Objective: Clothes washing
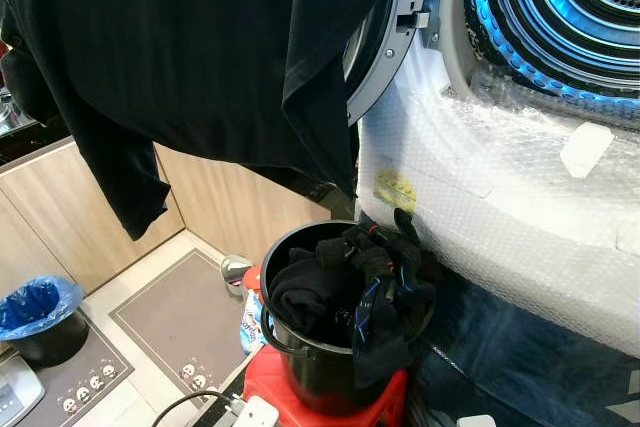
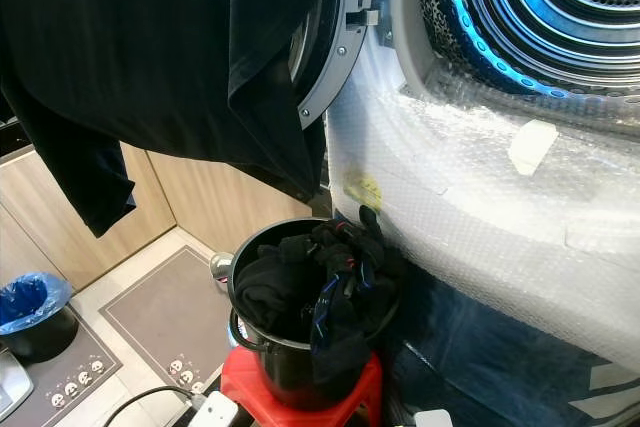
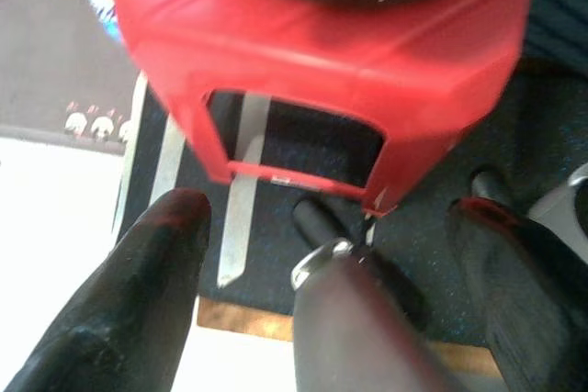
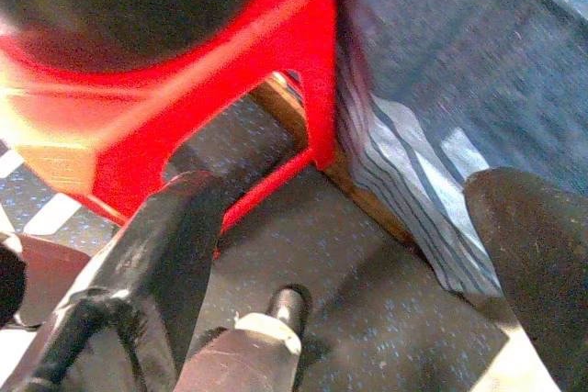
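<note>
Draped black garment (image 1: 200, 57) hangs closest, across the upper head view. Dark clothes (image 1: 345, 282) fill the black bucket (image 1: 300, 367) on the red stool (image 3: 322, 71), directly below-left of the washer drum (image 1: 570, 7). Left gripper (image 3: 340, 309) and right gripper (image 4: 367, 273) hang low beside the stool, fingers spread, holding nothing; neither is clearly nearer.

clothes (image 1: 345, 287) in bucket (image 1: 300, 357) | bucket on stool (image 1: 270, 382) | washer drum (image 1: 560, 17) right, above

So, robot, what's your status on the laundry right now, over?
Left pincer and right pincer open, low by the red stool. Dark clothes in the black bucket. Washer drum open. Black garment hanging across the view.
</note>
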Controlling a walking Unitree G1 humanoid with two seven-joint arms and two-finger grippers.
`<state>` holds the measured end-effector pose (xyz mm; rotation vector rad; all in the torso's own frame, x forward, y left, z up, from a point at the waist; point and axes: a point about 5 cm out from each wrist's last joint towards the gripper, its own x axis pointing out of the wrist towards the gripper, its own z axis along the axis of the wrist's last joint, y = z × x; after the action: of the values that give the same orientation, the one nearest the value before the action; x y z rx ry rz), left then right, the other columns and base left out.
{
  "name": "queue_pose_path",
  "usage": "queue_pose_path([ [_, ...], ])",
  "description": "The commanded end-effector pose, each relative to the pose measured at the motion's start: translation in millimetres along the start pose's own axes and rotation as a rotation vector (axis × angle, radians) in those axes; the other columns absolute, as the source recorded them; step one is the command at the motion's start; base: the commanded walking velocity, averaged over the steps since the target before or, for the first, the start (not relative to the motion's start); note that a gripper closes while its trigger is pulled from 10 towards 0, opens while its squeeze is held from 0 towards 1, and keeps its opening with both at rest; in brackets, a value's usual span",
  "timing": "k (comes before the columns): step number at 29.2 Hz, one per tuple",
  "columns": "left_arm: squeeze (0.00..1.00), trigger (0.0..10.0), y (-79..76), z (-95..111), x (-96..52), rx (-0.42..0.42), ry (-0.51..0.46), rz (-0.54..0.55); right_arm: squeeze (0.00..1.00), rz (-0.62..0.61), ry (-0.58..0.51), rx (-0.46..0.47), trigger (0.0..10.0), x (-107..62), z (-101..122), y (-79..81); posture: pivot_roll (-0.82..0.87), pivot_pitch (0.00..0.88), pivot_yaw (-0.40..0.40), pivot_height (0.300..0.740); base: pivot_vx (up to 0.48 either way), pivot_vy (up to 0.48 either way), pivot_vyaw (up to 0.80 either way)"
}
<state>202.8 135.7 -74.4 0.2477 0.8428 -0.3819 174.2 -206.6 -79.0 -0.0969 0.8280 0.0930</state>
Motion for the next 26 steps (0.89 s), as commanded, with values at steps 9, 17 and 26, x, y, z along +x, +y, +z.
queue_pose_path([
  [9,0.0,10.0,-12.1,-18,-2.2,0.041,0.083,-0.009,0.0,0.259,-0.146,-0.069,10.0,-1.9,23,1.6,-0.15,0.008,0.082,0.74,0.0,0.0,0.0],
  [17,0.0,10.0,-9.9,-29,-5.6,0.084,0.125,-0.02,0.0,0.66,-0.189,-0.149,10.0,-22.7,32,-7.1,-0.17,0.017,0.092,0.74,0.0,0.0,0.0],
  [26,0.0,10.0,-12.9,-39,-8.5,0.116,0.161,-0.038,0.0,1.139,-0.252,-0.251,10.0,-79.6,65,16.0,-0.18,0.02,0.096,0.74,0.0,0.0,0.0],
])
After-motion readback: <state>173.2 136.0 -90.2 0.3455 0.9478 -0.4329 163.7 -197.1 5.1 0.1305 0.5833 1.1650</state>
